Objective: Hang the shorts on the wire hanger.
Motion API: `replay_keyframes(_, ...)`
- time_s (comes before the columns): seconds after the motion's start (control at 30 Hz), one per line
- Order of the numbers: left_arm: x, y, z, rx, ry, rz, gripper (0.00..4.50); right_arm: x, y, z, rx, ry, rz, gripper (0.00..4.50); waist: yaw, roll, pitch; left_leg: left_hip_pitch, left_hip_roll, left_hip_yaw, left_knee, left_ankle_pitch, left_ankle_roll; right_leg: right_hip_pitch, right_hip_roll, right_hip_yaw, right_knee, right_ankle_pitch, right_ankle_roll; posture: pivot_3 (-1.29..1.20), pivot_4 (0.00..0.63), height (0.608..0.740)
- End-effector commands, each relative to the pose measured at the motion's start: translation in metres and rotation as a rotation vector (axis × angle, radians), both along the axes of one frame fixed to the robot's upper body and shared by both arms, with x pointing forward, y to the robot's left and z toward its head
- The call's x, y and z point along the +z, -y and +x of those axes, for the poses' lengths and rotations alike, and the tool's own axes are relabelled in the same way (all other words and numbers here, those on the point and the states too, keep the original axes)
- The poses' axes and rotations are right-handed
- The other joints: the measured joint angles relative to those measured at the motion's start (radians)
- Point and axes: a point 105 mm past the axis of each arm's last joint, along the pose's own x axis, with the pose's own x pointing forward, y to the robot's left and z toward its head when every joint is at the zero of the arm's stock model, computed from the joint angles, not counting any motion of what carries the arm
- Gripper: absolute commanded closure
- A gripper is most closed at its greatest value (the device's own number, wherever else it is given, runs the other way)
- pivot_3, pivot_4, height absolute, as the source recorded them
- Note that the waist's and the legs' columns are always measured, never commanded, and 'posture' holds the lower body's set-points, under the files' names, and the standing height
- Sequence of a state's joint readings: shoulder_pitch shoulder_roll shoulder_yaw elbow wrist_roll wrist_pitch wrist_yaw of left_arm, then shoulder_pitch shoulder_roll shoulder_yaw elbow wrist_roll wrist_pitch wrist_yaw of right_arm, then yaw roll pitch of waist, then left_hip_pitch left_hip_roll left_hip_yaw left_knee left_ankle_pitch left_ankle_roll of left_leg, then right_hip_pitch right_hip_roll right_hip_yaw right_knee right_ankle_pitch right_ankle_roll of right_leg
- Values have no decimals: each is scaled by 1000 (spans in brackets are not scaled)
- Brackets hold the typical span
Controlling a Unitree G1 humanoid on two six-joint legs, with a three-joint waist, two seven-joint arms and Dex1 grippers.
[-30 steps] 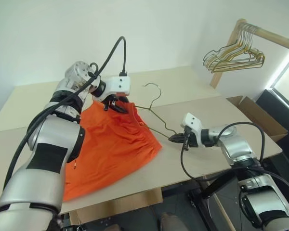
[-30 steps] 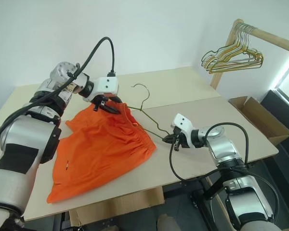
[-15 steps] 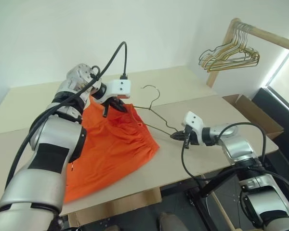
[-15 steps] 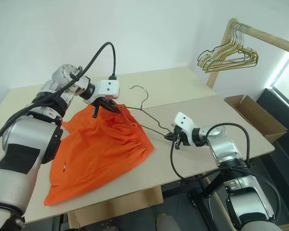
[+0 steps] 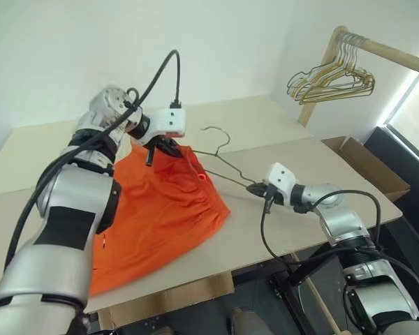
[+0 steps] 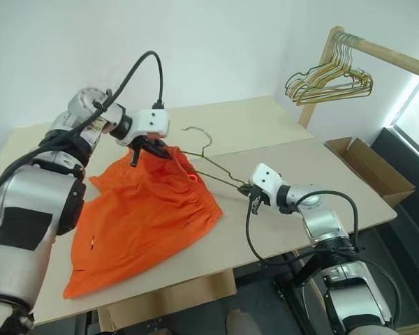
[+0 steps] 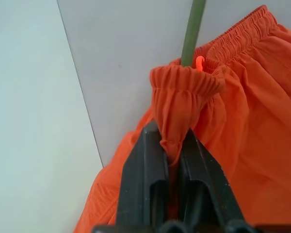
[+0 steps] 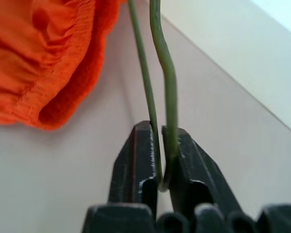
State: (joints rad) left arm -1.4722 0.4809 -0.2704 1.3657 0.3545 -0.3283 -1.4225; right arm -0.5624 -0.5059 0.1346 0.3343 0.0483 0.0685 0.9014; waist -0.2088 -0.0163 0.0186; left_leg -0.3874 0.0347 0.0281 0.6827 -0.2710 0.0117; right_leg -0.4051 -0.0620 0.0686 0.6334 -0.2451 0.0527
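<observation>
The orange shorts lie spread on the table's left half, and one end of their elastic waistband is lifted. My left gripper is shut on that bunched waistband end, at the shorts' far edge. The thin dark wire hanger runs from the lifted waistband across the table to my right gripper. Its hook points toward the far side. My right gripper is shut on the hanger's near corner, with both wires pinched between its fingers. The hanger's other end lies inside the waistband.
A bunch of gold and dark hangers hangs from a wooden rail at the back right. An open cardboard box stands beyond the table's right edge. Bare table extends behind and to the right of the hanger.
My left gripper has shut on the waistband end and holds it slightly raised. My right wrist has turned, tilting the held hanger corner up a little. The camera shifted slightly.
</observation>
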Motion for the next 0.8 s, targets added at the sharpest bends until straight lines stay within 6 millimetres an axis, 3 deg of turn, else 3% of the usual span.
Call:
replay_keyframes(0.03,46,8,1,-39,126,-74,4500,25,-10,-8,76,24,90,2777,0,0,0,0,0,0,0,0,0,0,0,0,0,0,0,-170,0,740)
replay_keyframes(0.2,71,6,-2,-46,171,-122,4500,29,12,-7,-16,45,123,946,2,0,0,0,0,0,0,0,0,0,0,0,0,0,0,-168,0,740)
replay_keyframes(0.3,83,3,-4,-46,186,-156,4500,33,39,0,-151,63,184,36,4,0,0,0,0,0,0,0,0,0,0,0,0,0,0,-169,0,740)
replay_keyframes(0.47,87,-3,-13,-89,156,-136,4500,33,81,-1,-317,27,351,36,1,0,0,0,0,0,0,0,0,1,0,0,0,0,0,-177,0,740)
replay_keyframes(0.57,87,-4,-15,-100,141,-132,4500,24,90,-6,-356,-31,384,36,0,0,0,1,0,0,0,0,0,1,0,0,0,0,0,-182,0,740)
replay_keyframes(0.7,87,-4,-14,-95,149,-131,4500,8,65,-36,-189,-274,540,36,0,0,0,1,0,0,0,0,0,1,0,0,0,0,1,-183,0,740)
replay_keyframes(0.8,88,-4,-13,-92,156,-127,4500,0,36,-50,-109,-357,616,36,-7,0,0,1,0,0,0,0,0,1,0,0,1,0,1,-184,0,740)
